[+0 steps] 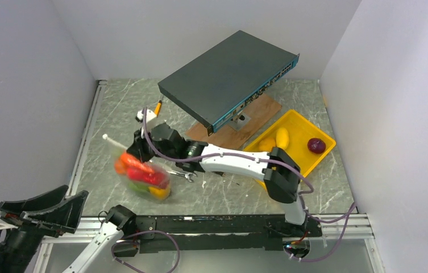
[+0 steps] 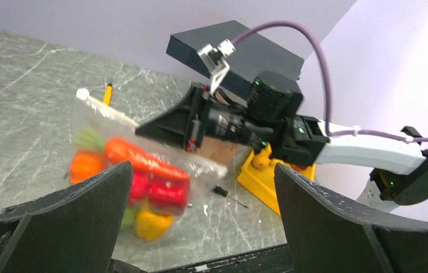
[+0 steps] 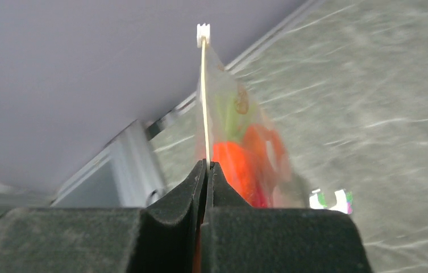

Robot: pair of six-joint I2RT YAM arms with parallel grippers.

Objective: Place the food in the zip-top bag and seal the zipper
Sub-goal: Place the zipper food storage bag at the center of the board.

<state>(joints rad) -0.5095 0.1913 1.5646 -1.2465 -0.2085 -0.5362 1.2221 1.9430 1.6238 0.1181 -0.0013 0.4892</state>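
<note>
This is a robotics lab test cell, not a lived-in room. Plain white walls (image 1: pixel 160 34) box in a grey marble-patterned desk (image 1: pixel 325 187) on its left, far and right sides. The left arm (image 1: pixel 95 250) and the right arm (image 1: pixel 240 162) are bolted to a black plate (image 1: pixel 211 224) at the near edge, trailing purple cables (image 2: pixel 326 91). The props are mismatched: a network switch (image 1: pixel 223 74) propped on a wooden board (image 1: pixel 262 111), and a yellow tray (image 1: pixel 302 126) holding a toy onion (image 1: pixel 316 145).
</note>
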